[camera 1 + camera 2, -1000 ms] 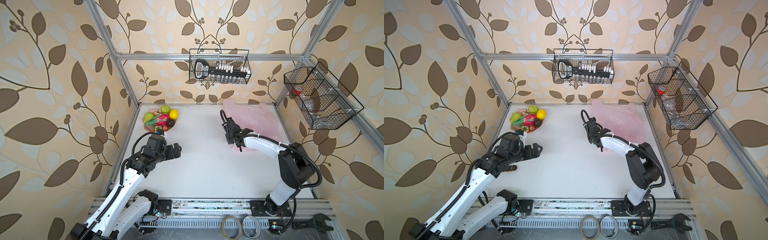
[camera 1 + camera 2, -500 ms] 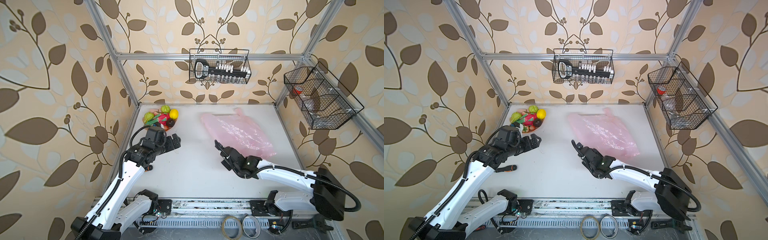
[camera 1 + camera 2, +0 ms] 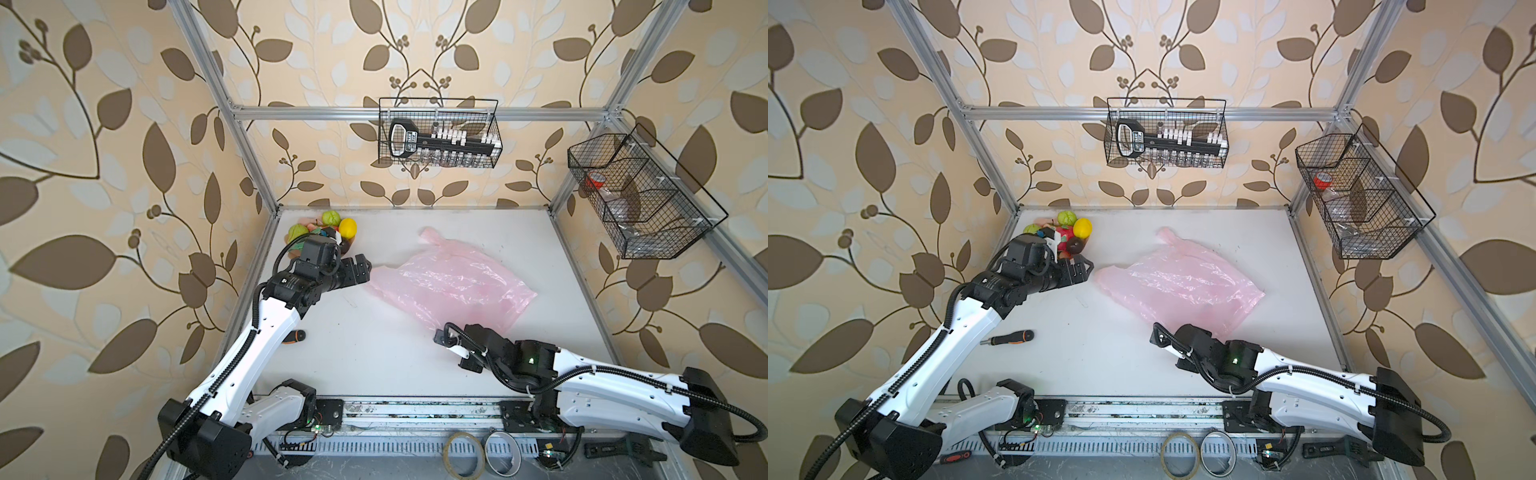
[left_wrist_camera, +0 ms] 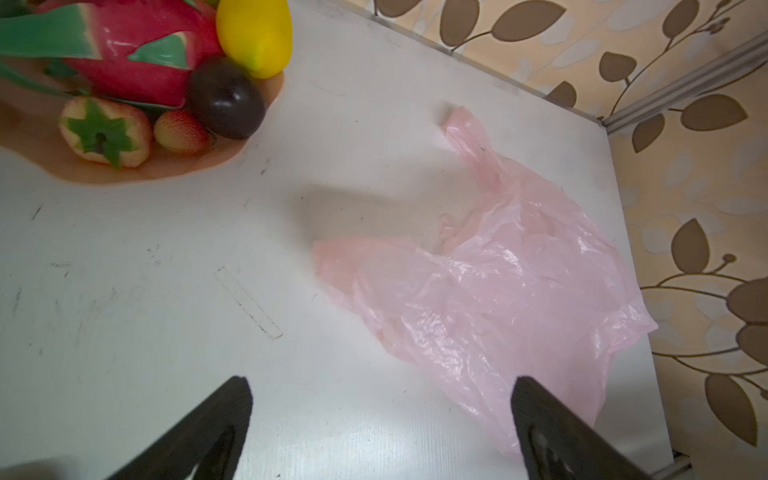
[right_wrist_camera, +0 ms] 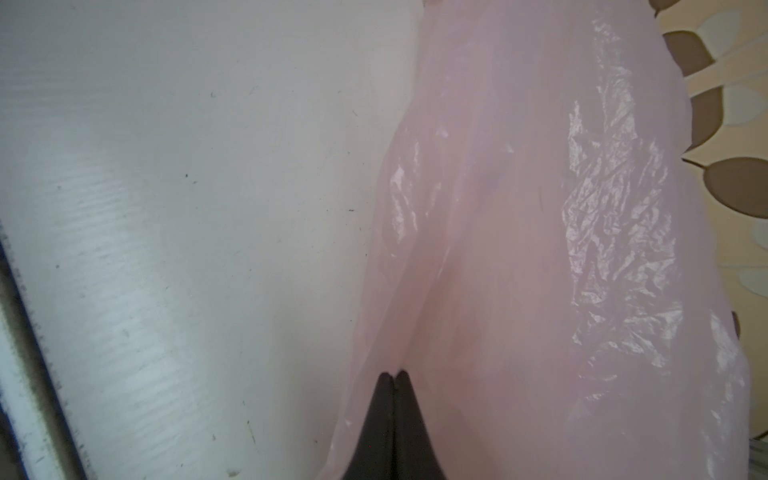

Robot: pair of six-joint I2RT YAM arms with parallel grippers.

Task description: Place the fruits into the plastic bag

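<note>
Small toy fruits are heaped on a peach-pink petal-edged dish at the far left corner of the desk. The left fingers are spread apart beside the translucent pale-pink plastic bag, which is laid flat mid-desk. The right fingers are clamped on its near edge. The limp film may be dragged or bunched, so that the mouth is kept shut. The mouth itself cannot be made out.

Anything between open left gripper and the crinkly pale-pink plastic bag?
Nothing: left wrist view shows only bare white tabletop between left gripper and pale-pink plastic bag.
</note>
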